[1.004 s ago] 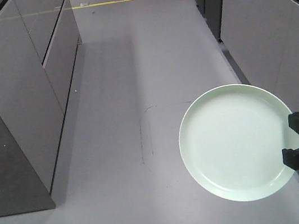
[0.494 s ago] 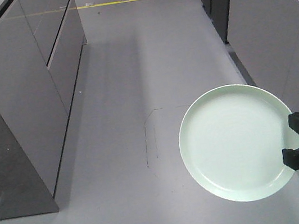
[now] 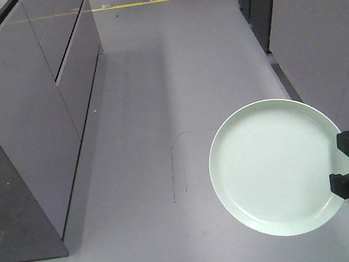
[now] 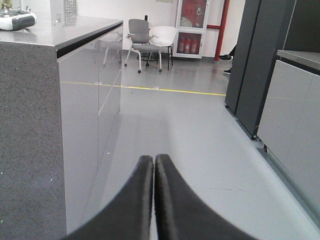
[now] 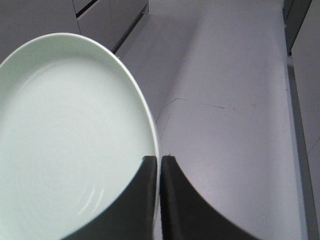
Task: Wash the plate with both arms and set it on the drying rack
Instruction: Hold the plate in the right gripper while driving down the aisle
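— Left side first?
— Logged left cabinets (image 3: 25, 108) bordering the aisle. Found left gripper (image 4: 152, 159) closed to nothing, fingers pressed flat together, empty, aimed down the aisle along the cabinet face. Not seen in the front view, so could not fix its separation from the plate.

— Middle?
— Recorded bare floor (image 3: 172, 71), open from the near edge to the yellow line (image 3: 167, 0). Judged ample room there for swinging either arm.

— Plate?
— Located plate (image 3: 270, 169) aloft over the floor, right of centre, face turned up toward the camera. Round, so no long axis to report. Held at its right rim only, body extending leftward from the right gripper (image 3: 344, 162).

— Grip?
— Noted jaws narrowed onto the rim, one finger on each face; confirmed in the right wrist view. Found the left rim free and unobstructed, the likeliest place for a second hold.

— Right edge?
— Noted right cabinets (image 3: 325, 34) close beside that gripper, with little clearance that way. Saw no drying rack, nor any sink, in any view. Judged carrying in hand, washing not yet begun.
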